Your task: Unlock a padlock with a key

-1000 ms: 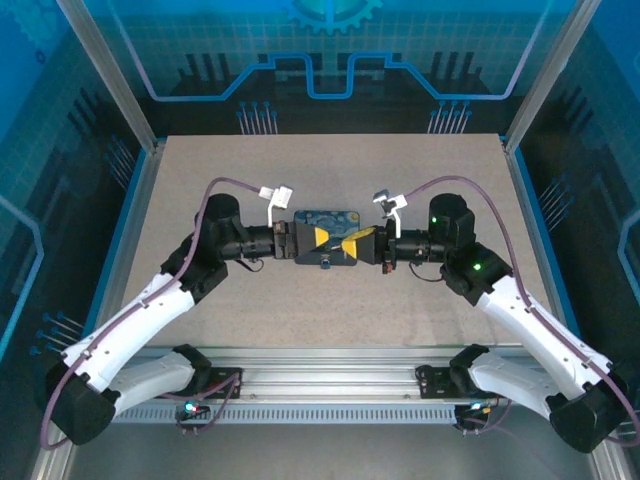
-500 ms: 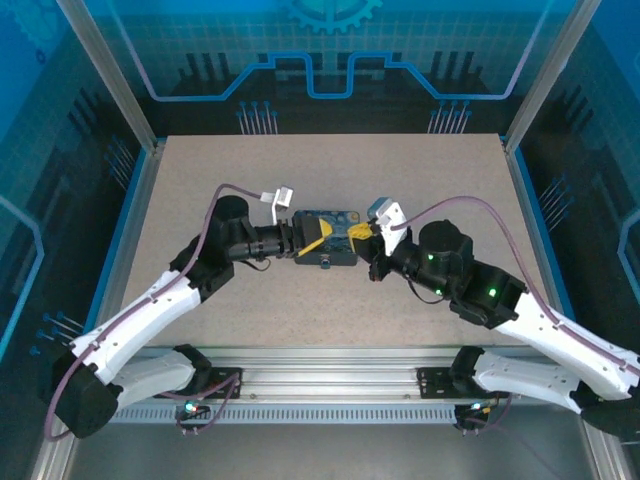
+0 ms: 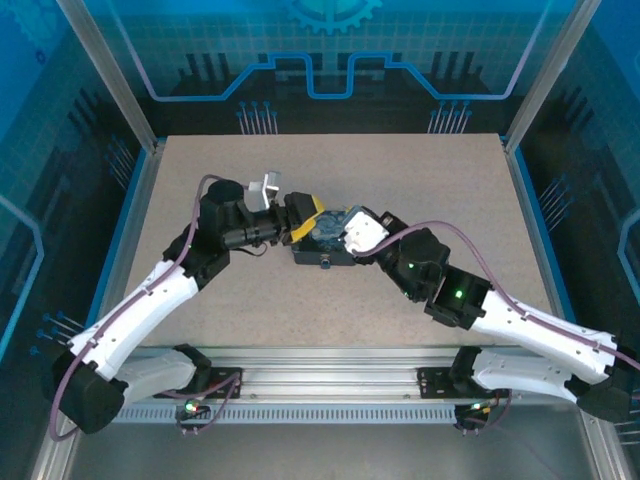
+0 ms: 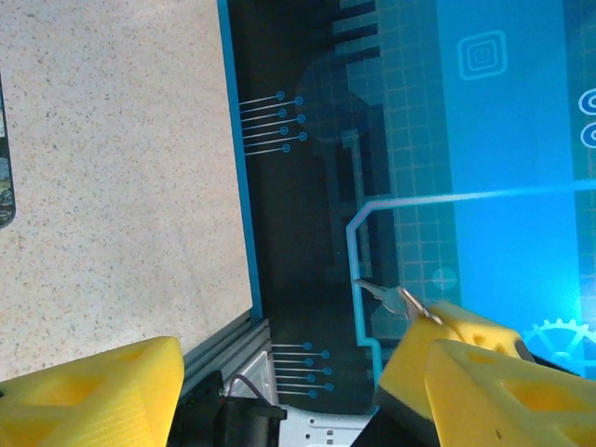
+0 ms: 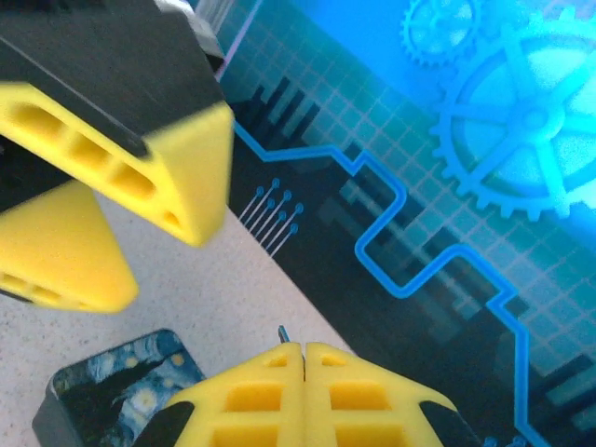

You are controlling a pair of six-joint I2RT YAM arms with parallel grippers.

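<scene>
My right gripper [image 5: 304,349] is shut, and a thin metal tip, the key [image 5: 281,333], pokes out between its yellow pads. From above, this gripper [image 3: 340,226] hangs over the dark blue box with yellow swirls [image 3: 325,248], under its white camera. The left wrist view shows the toothed key [image 4: 386,294] sticking out of a yellow block on the right. My left gripper [image 4: 279,372] is open with nothing between its fingers, and it hovers at the box's left end [image 3: 306,222]. A tiny bluish-grey bit, seemingly the padlock [image 3: 325,264], sits at the box's near edge.
The box [image 5: 102,391] lies mid-table on the speckled tabletop [image 3: 250,290]. A blue rim and metal frame [image 4: 237,186] border the table, with patterned blue walls behind. The two grippers are close together above the box.
My right arm has swung left, bringing its gripper from the box's right end to above the box, angled toward the back left. My left gripper has shifted back at the left end.
</scene>
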